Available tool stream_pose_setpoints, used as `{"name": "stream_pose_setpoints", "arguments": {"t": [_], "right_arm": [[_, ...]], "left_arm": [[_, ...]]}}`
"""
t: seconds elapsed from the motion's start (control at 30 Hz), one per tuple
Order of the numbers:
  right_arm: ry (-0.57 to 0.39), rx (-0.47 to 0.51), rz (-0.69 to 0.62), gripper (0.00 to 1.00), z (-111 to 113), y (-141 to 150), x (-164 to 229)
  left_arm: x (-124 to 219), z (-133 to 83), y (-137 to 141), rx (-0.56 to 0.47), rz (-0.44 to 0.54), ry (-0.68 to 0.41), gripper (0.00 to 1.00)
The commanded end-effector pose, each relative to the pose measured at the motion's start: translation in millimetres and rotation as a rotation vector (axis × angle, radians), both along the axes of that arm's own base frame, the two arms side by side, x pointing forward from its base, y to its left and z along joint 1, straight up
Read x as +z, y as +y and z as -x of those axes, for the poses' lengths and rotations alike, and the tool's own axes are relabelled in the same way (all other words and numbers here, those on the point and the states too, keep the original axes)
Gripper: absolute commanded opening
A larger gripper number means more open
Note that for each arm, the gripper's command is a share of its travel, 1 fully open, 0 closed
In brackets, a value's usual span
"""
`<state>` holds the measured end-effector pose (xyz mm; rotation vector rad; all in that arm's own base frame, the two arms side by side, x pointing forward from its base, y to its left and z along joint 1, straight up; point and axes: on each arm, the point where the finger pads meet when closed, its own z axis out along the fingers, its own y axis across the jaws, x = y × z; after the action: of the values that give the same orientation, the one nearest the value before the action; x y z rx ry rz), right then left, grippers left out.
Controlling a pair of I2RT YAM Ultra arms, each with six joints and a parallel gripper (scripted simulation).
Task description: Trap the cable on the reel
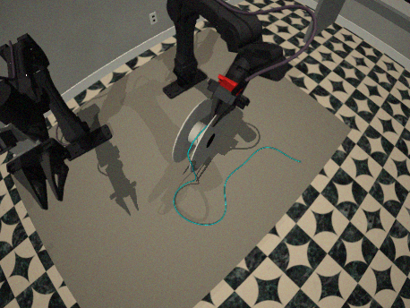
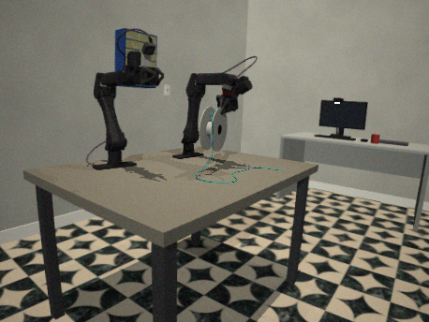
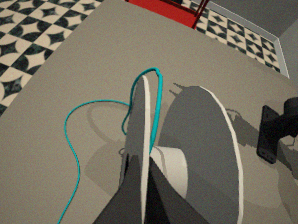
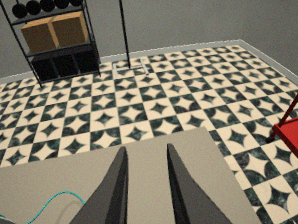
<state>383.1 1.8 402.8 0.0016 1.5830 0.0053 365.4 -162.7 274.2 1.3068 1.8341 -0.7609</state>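
Observation:
My left gripper (image 1: 219,114) (image 2: 224,109) (image 3: 140,162) is shut on the rim of one flange of the grey reel (image 1: 203,140) (image 2: 211,128) (image 3: 200,163) and holds it upright above the table (image 1: 112,251) (image 2: 140,201). The teal cable (image 1: 224,192) (image 2: 220,180) (image 3: 73,163) (image 4: 47,212) runs over that flange beside the fingers, hangs down and loops on the table. My right gripper (image 1: 49,194) (image 2: 158,75) (image 4: 146,149) is partly open and empty. It is raised high, far to the side of the reel and cable.
The bases of both arms stand at the back of the table. Off the table are a desk with a monitor (image 2: 342,114) and a red cup (image 2: 375,139), a blue box on the wall (image 2: 123,44), a red rack (image 3: 166,6) and a shelf unit (image 4: 53,30).

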Motion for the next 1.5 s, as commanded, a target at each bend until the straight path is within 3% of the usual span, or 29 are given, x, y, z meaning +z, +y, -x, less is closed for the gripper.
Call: {"name": "stream_pose_setpoints", "arguments": {"t": [0.0, 0.53, 1.47], "right_arm": [[-0.014, -0.014, 0.012, 0.3, 6, -5, 4], [-0.014, -0.014, 0.01, 0.3, 5, -5, 4], [-0.014, -0.014, 0.01, 0.3, 6, -5, 4]], "left_arm": [[30, 5, -5, 0.011, 0.047, -0.073, 0.0], [57, 7, -5, 0.139, 0.04, -0.088, 0.0], [129, 17, 0, 0.499, 0.045, -0.11, 0.0]]}}
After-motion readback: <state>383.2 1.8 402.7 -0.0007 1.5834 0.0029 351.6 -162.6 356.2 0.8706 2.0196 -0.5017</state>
